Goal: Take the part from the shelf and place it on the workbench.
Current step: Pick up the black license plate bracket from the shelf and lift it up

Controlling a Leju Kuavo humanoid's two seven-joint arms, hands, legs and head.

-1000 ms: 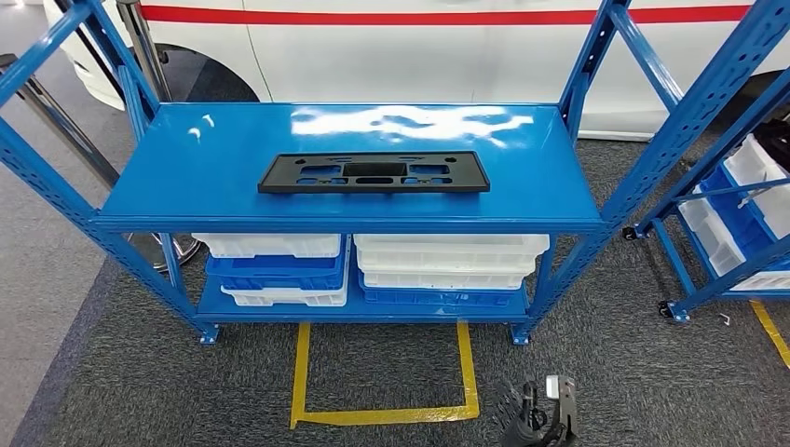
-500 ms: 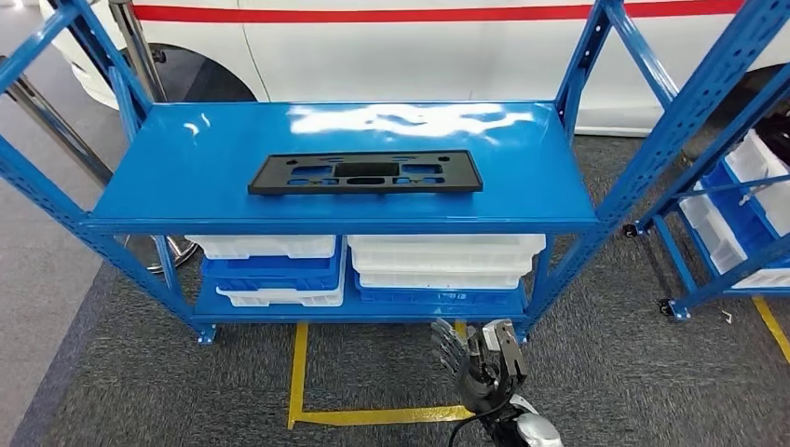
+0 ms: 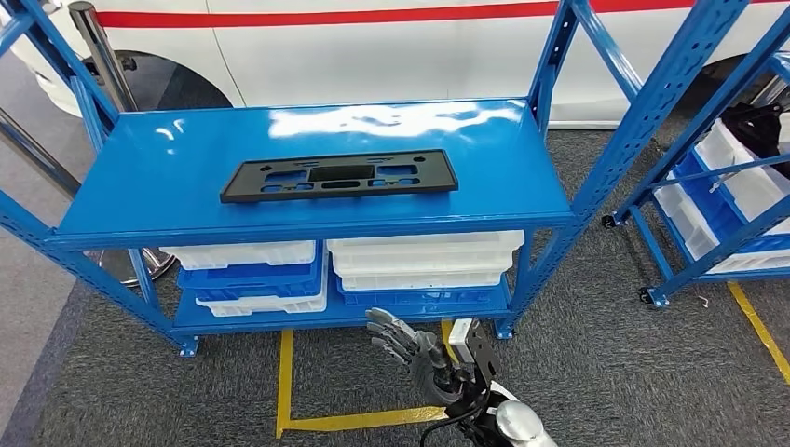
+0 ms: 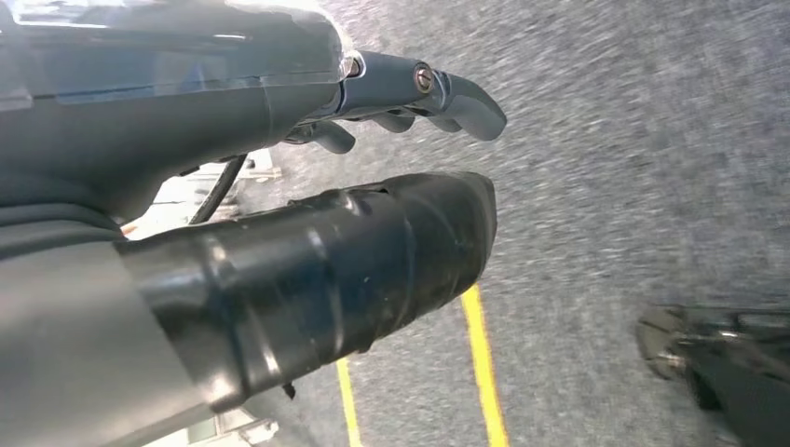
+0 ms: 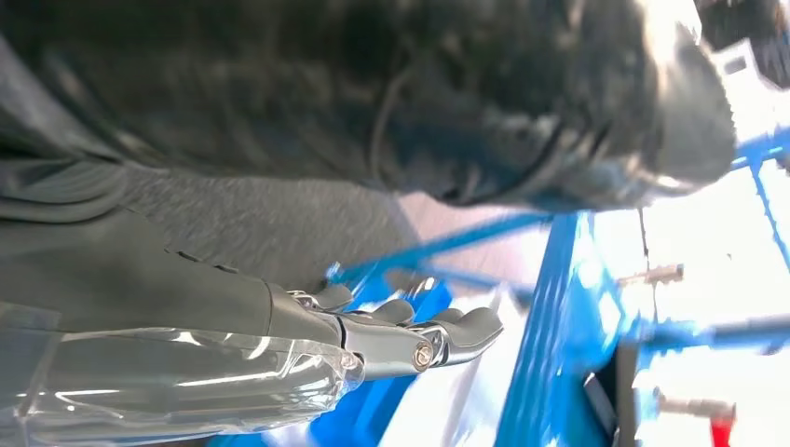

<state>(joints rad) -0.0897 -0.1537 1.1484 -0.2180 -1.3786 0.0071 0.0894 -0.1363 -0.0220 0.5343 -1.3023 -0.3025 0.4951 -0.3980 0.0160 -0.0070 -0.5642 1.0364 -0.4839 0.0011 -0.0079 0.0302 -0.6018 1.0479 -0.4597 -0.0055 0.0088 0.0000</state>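
Below the part (image 3: pixel 339 175), white and blue trays (image 3: pixel 424 265) fill the lower shelf (image 3: pixel 279 321).

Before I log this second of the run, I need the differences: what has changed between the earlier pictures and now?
The right hand has risen from the bottom edge of the head view toward the shelf, fingers spread, holding nothing. The whole picture has slid left, so the camera moved, not the things. The black part lies untouched on the top shelf board, and the white and blue trays sit stacked below as before. The left hand hangs over the carpet.
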